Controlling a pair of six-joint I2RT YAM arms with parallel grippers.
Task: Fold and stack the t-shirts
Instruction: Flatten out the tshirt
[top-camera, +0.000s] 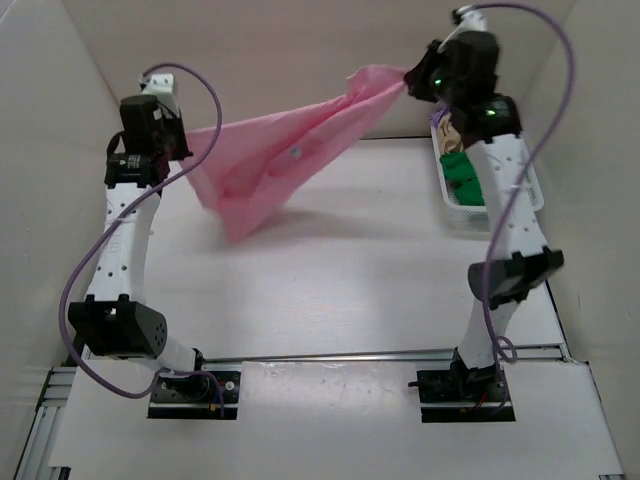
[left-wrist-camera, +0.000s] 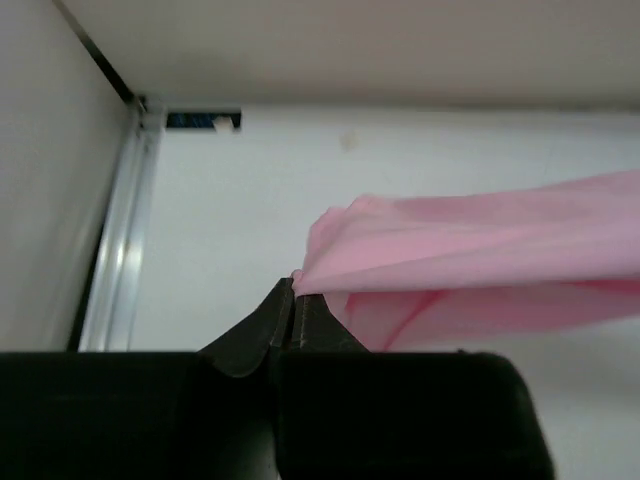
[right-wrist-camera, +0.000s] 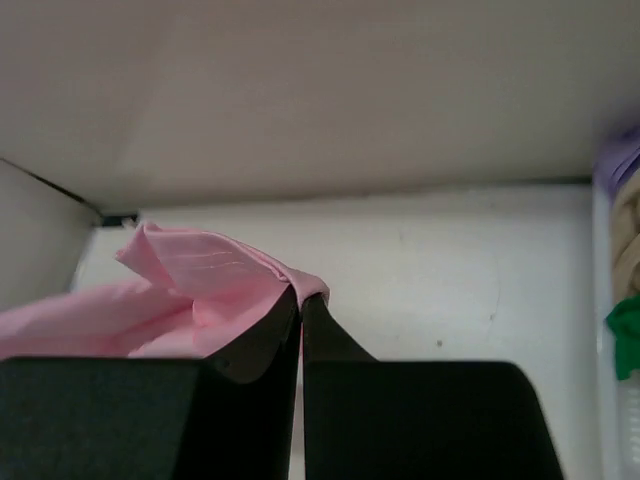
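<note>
1. Left gripper (left-wrist-camera: 293, 305), right gripper (right-wrist-camera: 300, 305) are each pinching pink shirt (top-camera: 270, 160), holding it stretched above far table (top-camera: 350, 270).
2. Nothing folded or stacked yet; green shirt (top-camera: 462, 180) is waiting in basket (top-camera: 530, 190), far right.

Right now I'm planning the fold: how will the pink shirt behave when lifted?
Probably floppy: the pink shirt sags between left pincer and right pincer. Likely light, since small corner pinches carry it.
</note>
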